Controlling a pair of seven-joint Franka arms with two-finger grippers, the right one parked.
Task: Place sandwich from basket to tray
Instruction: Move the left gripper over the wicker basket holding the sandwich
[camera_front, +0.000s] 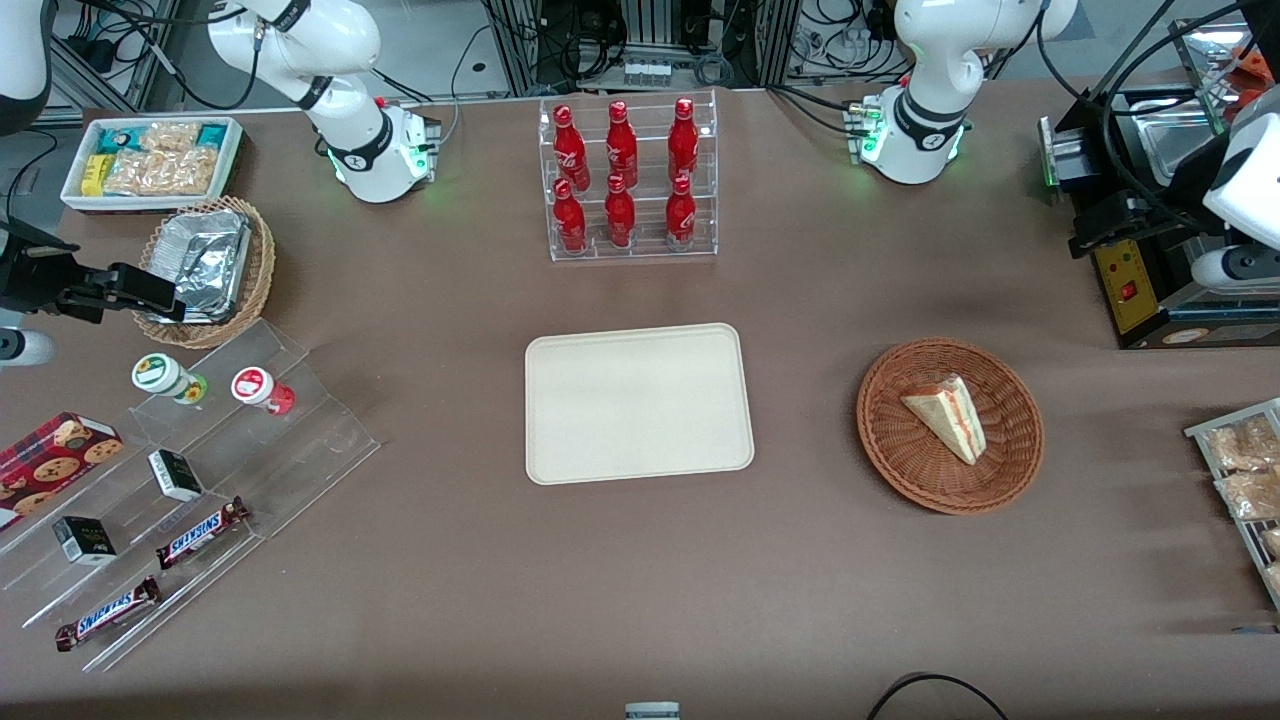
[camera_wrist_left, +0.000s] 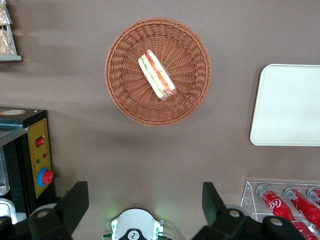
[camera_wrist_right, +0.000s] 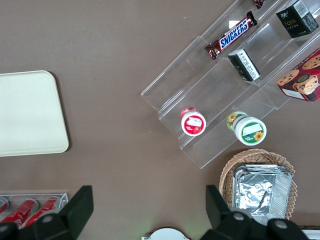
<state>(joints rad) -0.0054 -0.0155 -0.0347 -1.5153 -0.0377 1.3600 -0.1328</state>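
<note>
The task is at its reaching step: the left arm's pincer hovers high, fingers spread wide and empty, and must descend onto the pale triangular sandwich lying in the round reddish-brown wicker basket beside the bare cream rectangular tray

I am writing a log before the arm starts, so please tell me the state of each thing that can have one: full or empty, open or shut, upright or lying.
Triangular white-bread sandwich: lying in the basket, not gripped.
Round reddish-brown wicker basket: holds only the sandwich.
Flat cream-beige rectangular tray: empty.
Left arm's gripper: open, holding nothing, high above the table, away from the basket.
Red bottles: upright in their clear rack.
</note>
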